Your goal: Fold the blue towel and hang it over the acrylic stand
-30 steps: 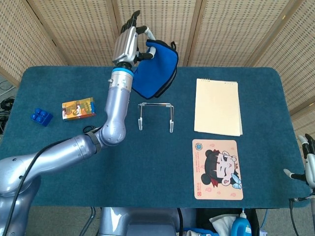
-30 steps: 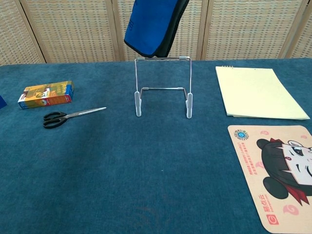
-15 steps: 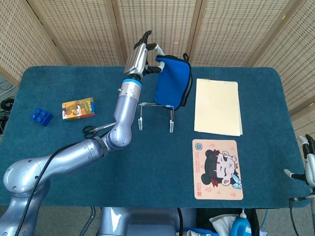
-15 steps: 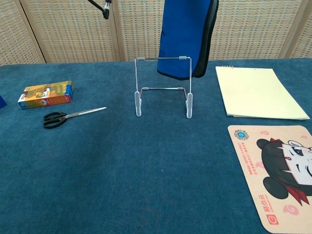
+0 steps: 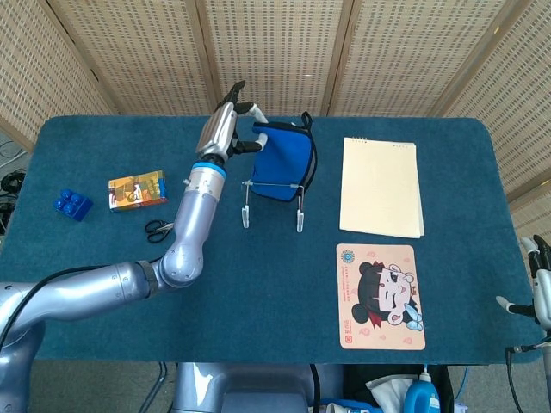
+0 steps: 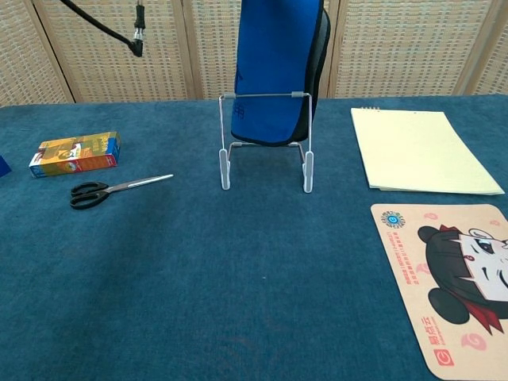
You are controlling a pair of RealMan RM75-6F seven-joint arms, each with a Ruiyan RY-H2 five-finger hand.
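We judged the folding done & hanging unfinished: our left hand (image 5: 225, 126), upper centre of the head view, pinched the folded blue cloth towel (image 5: 283, 160), dangling behind the clear acrylic stand's (image 6: 265, 141) top bar, not draped over; writing legible on the mouse pad.

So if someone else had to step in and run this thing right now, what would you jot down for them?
Left robot hand: raised, gripping the top edge of the folded blue towel.
Right robot hand: idle at the table's right edge, fingers apart, holding nothing.
Towel: hangs behind the top bar of the clear stand, lower edge just above the table.
Done: folding, carrying to the stand.
Left: drape the towel over the bar, let go, pull the arm back.
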